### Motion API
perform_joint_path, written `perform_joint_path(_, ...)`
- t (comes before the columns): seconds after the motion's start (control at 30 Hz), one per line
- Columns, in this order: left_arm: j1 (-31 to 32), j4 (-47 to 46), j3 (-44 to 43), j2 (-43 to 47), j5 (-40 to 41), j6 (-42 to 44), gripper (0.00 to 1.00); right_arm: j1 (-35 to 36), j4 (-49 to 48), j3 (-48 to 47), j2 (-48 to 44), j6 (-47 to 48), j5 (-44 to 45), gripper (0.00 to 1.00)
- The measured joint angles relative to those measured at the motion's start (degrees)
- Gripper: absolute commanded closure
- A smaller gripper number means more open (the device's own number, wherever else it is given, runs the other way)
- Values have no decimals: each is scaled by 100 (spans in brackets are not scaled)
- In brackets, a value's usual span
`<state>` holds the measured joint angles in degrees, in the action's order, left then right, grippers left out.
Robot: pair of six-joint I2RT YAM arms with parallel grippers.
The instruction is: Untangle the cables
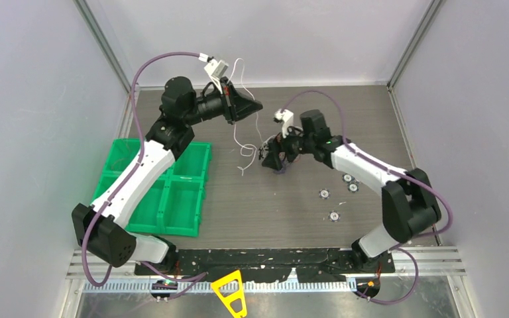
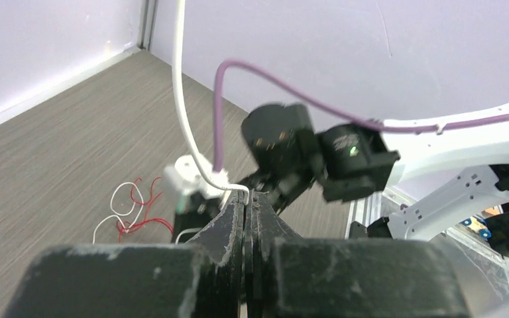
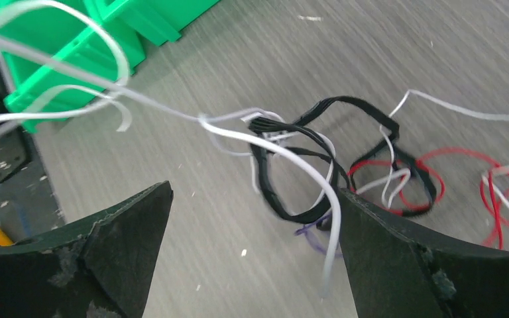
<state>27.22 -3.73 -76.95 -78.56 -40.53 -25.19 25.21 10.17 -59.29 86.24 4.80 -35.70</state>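
Note:
My left gripper (image 1: 255,105) is raised at the back of the table and shut on a white cable (image 2: 184,112), which bends over the jaw tips (image 2: 247,193) and runs up out of view. In the top view the white cable (image 1: 240,142) hangs from it down to the table. My right gripper (image 1: 275,161) is open just above the tangle (image 1: 270,151). The right wrist view shows black loops (image 3: 291,165), red wire (image 3: 437,179), white strands (image 3: 285,146) and a purple bit (image 3: 315,235) lying between and beyond its open fingers (image 3: 397,258).
A green divided tray (image 1: 172,192) stands at the left under the left arm. Several small round white-and-black discs (image 1: 335,215) lie right of the middle. Grey walls close in the back and sides. A yellow part (image 1: 230,291) sits at the near edge.

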Motion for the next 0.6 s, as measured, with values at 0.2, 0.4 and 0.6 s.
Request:
perform_joint_path(0.2, -83, 103, -170, -2, -17, -186, 100, 507, -863, -238, 1054, -240, 870, 62)
perform_joint_path(0.4, -627, 365, -1486, -44, -223, -457, 100, 293, -778, -380, 1390, -393, 1451, 93)
perform_joint_path(0.6, -997, 223, -2900, 76, -260, -605, 100, 24, -173, -647, 1731, -452, 1624, 94)
